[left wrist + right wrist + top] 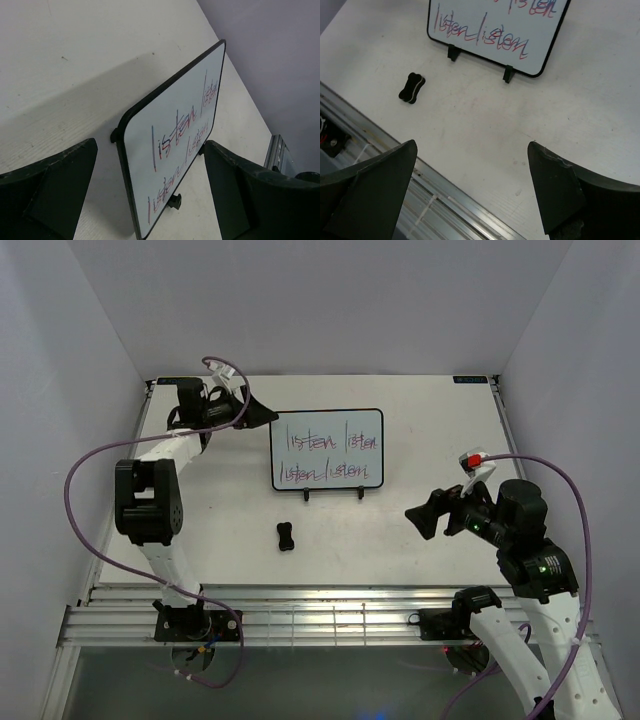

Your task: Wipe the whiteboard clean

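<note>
The whiteboard (327, 449) stands upright on black feet at the table's middle, with red and dark handwriting in two rows. It also shows in the left wrist view (170, 145) and the right wrist view (495, 25). A small black bone-shaped eraser (286, 536) lies on the table in front of the board; it also shows in the right wrist view (412, 88). My left gripper (262, 412) is open at the board's upper left edge, its jaws either side of that edge without touching. My right gripper (430, 514) is open and empty, right of the eraser.
The white table (420, 430) ends at a metal rail (320, 620) along the near edge. White walls close in the left, right and back. Purple cables loop off both arms.
</note>
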